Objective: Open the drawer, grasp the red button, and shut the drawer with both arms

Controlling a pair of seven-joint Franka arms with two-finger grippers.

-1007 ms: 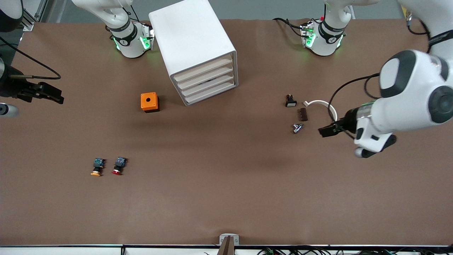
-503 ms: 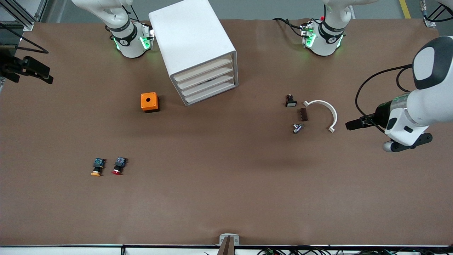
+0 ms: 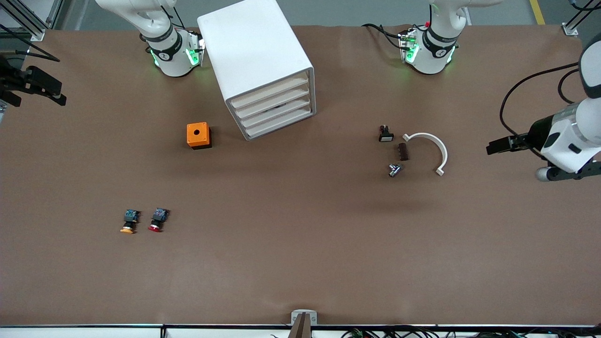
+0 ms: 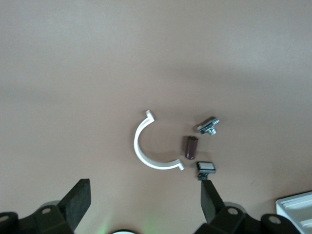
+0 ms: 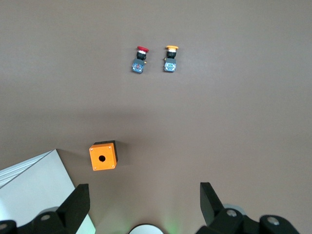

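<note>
While only the front view shows the drawer [image 3: 277, 116] shut, both wrist views show left tool [image 4: 144, 204] and right tool [image 5: 141, 204] spread wide, empty, over tabletop [image 3: 300, 263].

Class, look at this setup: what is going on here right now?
Nothing is being handled. Both arms are out at the table's ends with open, empty hands: the left hand at its end, the right hand at the other. All four drawers of the white cabinet are shut. The red button lies untouched beside the orange-capped one.
</note>
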